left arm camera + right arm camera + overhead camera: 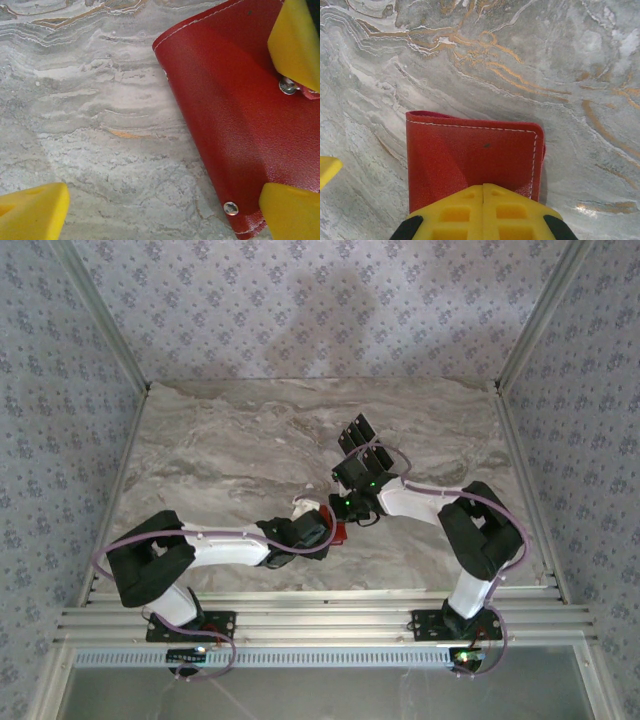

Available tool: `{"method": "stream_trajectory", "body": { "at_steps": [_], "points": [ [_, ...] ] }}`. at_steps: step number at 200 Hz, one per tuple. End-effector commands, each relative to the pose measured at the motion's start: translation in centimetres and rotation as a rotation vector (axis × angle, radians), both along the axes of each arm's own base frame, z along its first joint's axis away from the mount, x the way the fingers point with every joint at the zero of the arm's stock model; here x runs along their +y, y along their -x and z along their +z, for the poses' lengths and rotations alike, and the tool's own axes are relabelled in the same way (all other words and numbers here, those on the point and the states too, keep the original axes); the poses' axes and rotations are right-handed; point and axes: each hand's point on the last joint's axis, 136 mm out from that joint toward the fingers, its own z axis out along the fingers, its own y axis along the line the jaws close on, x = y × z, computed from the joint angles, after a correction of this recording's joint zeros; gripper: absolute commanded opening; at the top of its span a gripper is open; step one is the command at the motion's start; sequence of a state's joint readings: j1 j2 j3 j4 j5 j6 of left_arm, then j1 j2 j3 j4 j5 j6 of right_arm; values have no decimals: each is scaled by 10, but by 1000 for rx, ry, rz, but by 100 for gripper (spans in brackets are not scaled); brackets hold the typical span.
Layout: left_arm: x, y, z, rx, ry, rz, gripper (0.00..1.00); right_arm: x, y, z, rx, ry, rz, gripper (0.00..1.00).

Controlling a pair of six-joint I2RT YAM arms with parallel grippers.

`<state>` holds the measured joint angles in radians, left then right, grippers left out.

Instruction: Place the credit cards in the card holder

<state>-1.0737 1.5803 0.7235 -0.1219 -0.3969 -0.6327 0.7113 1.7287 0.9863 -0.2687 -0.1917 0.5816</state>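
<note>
Pinning appears the step in hand: the folded red card holder (470,160) lies on the counter (75,100) between both arms, right jaws closed tight with tips on its edge, left jaws spread wide over its snap end. Advise steady downward pressure; lift flap slowly.

The card holder (470,155) lies on the table (530,60) beneath the right gripper (483,192)

Red card holder (470,160) with white stitching; grey, orange-veined marble table (520,60).
</note>
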Motion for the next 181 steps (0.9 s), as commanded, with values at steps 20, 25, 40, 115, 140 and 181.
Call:
{"method": "stream_trajectory", "body": {
  "at_steps": [20,25,40,115,140,181],
  "points": [
    [15,10,-21,49,-89,-10,98,-7,10,-17,35,51,-8,0],
    [15,10,-21,49,-89,-9,98,-7,12,-17,34,55,-8,0],
    [15,10,-21,49,-87,-9,98,-8,17,-19,32,64,-5,0],
    [17,10,-21,49,-91,-4,98,-25,51,-45,2,207,24,0],
    [18,11,-21,50,-94,-2,98,-34,61,-56,3,229,8,0],
    [19,11,-21,53,-96,7,98,-47,73,-69,-10,226,-17,0]
  ]
}}
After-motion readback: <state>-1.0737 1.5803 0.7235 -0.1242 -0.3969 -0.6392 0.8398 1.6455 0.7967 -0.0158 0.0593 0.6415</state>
